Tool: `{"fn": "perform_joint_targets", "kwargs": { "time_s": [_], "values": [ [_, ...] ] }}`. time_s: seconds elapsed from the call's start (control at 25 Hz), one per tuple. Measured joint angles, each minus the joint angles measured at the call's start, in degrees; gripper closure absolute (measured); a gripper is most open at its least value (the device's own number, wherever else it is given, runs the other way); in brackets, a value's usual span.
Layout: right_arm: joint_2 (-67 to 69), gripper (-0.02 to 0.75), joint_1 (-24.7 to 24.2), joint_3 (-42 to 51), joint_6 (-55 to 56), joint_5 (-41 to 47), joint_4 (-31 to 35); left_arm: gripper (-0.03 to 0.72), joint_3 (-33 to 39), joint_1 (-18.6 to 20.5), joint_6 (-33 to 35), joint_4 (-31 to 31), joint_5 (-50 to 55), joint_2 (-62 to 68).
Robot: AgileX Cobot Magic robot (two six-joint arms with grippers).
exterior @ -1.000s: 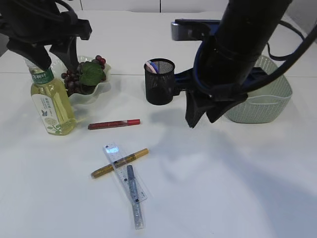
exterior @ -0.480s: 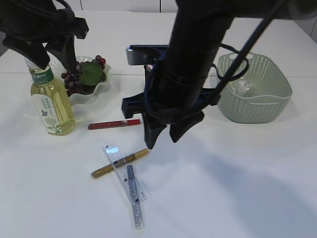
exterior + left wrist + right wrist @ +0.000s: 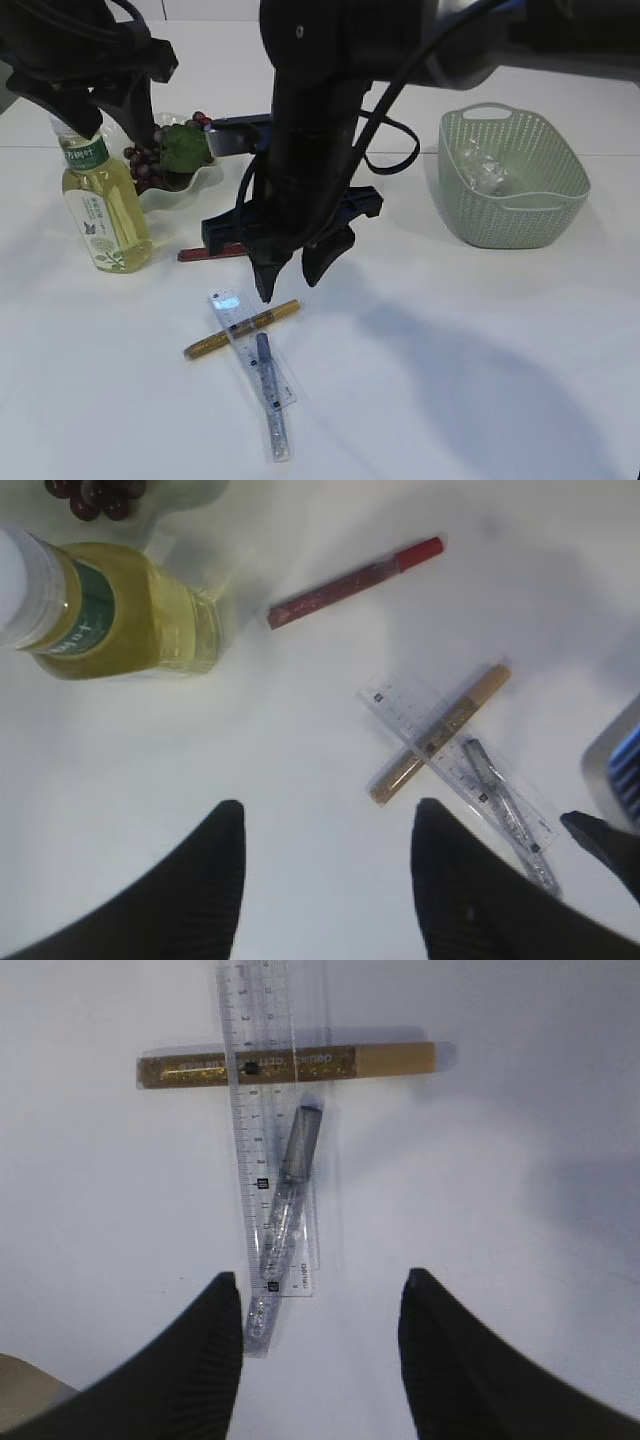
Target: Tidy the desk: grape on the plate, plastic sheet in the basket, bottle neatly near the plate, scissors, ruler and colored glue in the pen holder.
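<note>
Hovering at centre frame in the exterior view, the right gripper (image 3: 285, 280) hangs well above the white table (image 3: 480, 350), jaws spread and empty; its wrist view shows both dark fingers (image 3: 215, 1345) apart over bare surface at the bottom of the frame. Below it, centre-left, lies the clear ruler (image 3: 250, 345), running diagonally. A gold glue pen (image 3: 240, 328) lies crosswise under the ruler near its upper end, and a silver glue pen (image 3: 270, 395) rests lengthwise along the ruler's lower half, its tip past the ruler's end. A red glue pen (image 3: 195, 254) lies apart on the table, partly hidden behind the right arm. At upper left the left gripper (image 3: 325, 880) is held over the bottle (image 3: 100, 205) of yellow liquid; wrist view shows its jaws parted with nothing between them. Bottle stands upright, just beside the plate (image 3: 185, 190), which holds the grapes (image 3: 150, 160) with a green leaf. The green basket (image 3: 515, 190) at upper right holds the crumpled plastic sheet (image 3: 480, 172). Pen holder and scissors are hidden behind the right arm.
</note>
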Motion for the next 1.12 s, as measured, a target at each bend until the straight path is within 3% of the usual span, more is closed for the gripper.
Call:
{"fn": "perform_joint_targets", "kwargs": {
  "time_s": [0.28, 0.88, 1.12],
  "values": [
    [3.93, 0.332, 3.88, -0.77, 0.80, -0.01, -3.33, 0.294, 0.00, 0.00, 1.87, 0.00, 0.10, 0.00],
    [11.68, 0.329, 4.51, -9.67, 0.92, -0.13, -3.41, 0.295, 0.00, 0.09, 3.49, 1.81, 0.10, 0.00],
    [12.79, 0.329, 4.99, -9.91, 0.92, -0.13, -3.01, 0.301, 0.00, 4.48, 3.75, 1.29, 0.10, 0.00]
  ]
}}
